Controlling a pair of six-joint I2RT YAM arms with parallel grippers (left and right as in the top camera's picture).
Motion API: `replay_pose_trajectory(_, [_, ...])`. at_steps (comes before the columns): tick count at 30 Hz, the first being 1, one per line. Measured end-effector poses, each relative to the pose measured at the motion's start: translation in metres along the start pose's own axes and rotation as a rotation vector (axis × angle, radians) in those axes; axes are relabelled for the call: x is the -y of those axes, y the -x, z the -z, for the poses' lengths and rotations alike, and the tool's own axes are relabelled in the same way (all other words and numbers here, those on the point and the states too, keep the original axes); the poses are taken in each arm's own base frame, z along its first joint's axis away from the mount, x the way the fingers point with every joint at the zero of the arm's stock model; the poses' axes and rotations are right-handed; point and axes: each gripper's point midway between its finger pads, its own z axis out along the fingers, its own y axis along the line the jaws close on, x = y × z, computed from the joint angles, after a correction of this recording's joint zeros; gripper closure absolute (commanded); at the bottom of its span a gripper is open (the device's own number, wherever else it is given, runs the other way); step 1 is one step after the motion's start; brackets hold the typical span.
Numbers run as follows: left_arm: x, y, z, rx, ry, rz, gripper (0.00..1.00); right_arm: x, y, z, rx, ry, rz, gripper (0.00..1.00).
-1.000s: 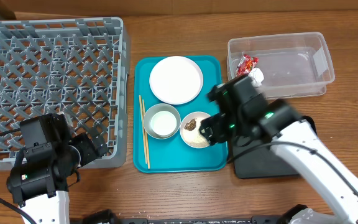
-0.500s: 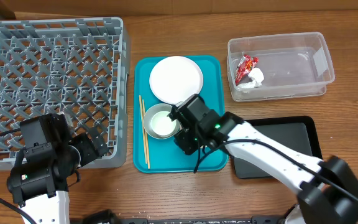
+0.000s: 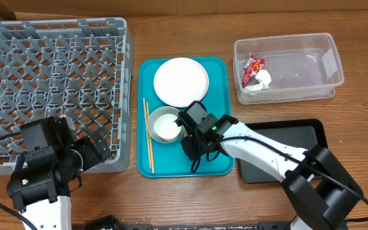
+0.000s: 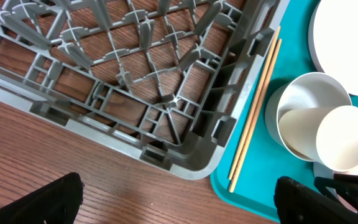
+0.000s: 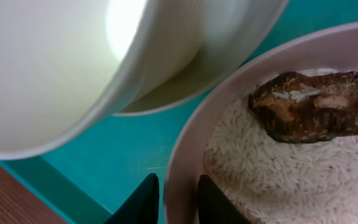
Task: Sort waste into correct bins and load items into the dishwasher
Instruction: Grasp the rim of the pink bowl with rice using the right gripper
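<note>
Since the earlier frame the right arm has swung in from the black tray's side. Its right pincer (image 5: 178,202) now sits low over the small round bowl with a pale pink outside (image 5: 185,155), hiding that bowl in the overhead view. The pincer has drawn nearly together and pinches the bowl's rim, one fingertip (image 5: 145,200) outside the wall and the other inside. The left arm has not shifted.

Inside the pinched bowl, loose white rice (image 5: 278,174) lies just past the inner fingertip. A small brown food scrap (image 5: 316,106) rests on top of the rice, a little further in. The bowl stands on the flat teal plastic tray (image 3: 219,70). Just beside the pincer, on its left, is a second small round bowl, white inside (image 3: 166,124), with a white cup lying in it. Beyond that lie the thin wooden chopsticks (image 3: 148,137), along the tray's edge. The white round plate (image 3: 181,82) is on the same tray, just ahead of the pincer.

Well off to the pincer's right and ahead, the clear rectangular plastic tub (image 3: 312,48) holds a red crinkled snack wrapper (image 3: 253,68) touching a crumpled white tissue (image 3: 262,80). The shallow black rectangular tray (image 3: 299,137) lies near on the right, partly under the arm.

The left pincer (image 4: 179,205) is spread wide and holds nothing. It hangs over the wooden tabletop (image 4: 73,143), near a corner of the large grey plastic dish rack (image 3: 56,83).
</note>
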Motion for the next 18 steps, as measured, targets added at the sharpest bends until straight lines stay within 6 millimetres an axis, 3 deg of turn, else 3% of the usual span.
replay_pose_trajectory(5, [0.000,0.000,0.000,0.000,0.000,0.000,0.00,0.002,0.000,0.000,0.002,-0.011,-0.012,0.92])
replay_pose_trajectory(11, [0.000,0.000,0.000,0.000,0.000,0.000,0.00,0.006,-0.002,0.009,-0.011,-0.043,-0.016,0.96])
replay_pose_trajectory(15, [0.000,0.000,0.000,0.000,0.000,0.000,0.00,0.011,-0.001,0.029,-0.008,-0.098,-0.028,0.96])
replay_pose_trajectory(18, [0.000,0.000,0.000,0.000,0.000,0.000,0.00,0.012,0.007,0.055,0.034,-0.108,-0.056,0.96])
